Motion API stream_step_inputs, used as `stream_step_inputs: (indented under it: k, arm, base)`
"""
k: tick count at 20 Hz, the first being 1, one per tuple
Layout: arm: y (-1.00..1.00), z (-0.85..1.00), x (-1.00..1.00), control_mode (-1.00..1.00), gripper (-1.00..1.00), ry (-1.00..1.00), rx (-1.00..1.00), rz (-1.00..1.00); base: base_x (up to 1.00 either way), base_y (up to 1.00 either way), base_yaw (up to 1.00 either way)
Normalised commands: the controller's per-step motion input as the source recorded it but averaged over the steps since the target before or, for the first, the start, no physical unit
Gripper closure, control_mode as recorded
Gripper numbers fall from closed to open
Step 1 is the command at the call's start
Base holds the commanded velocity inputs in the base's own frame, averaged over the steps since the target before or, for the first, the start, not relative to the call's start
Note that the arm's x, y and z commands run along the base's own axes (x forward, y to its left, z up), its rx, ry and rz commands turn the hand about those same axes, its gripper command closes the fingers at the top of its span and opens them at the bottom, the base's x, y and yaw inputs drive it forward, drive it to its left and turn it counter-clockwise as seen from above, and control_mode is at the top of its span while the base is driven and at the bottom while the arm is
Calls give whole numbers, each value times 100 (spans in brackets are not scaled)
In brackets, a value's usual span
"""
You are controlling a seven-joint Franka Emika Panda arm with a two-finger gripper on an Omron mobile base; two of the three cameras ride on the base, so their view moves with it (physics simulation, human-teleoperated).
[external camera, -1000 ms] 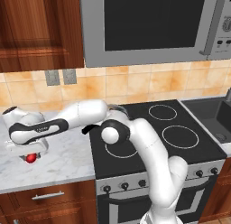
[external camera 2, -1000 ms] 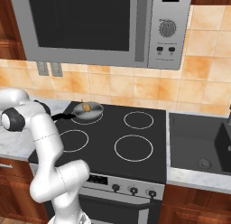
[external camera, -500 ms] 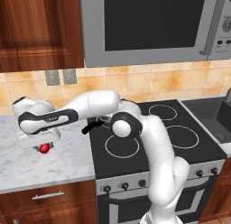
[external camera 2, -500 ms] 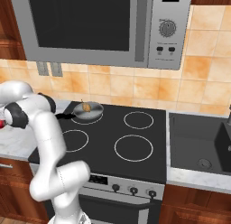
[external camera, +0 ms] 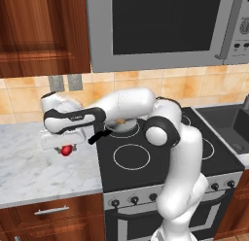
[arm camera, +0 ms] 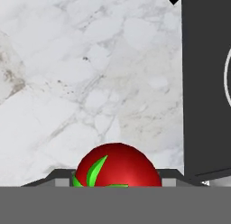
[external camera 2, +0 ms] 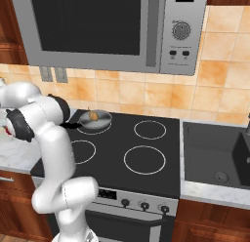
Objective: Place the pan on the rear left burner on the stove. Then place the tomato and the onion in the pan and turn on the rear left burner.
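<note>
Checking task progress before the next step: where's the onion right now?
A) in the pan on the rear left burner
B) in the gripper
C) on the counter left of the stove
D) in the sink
A: the onion sits in the pan on the rear left burner; the gripper holds the tomato above the counter.
</note>
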Motion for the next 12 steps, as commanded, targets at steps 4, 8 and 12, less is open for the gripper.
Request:
stream_step_inputs:
  k: [4, 8, 12]
  arm:
    - [-80, 18, 0, -100, 100, 0, 16, 3]
    - [-83, 15, 0, -100, 100, 0, 12, 2]
    - [-72, 11, 0, -100, 100, 0, 11, 1]
  base:
    - [0, 0, 0]
    - [0, 0, 0]
    - [0, 0, 0]
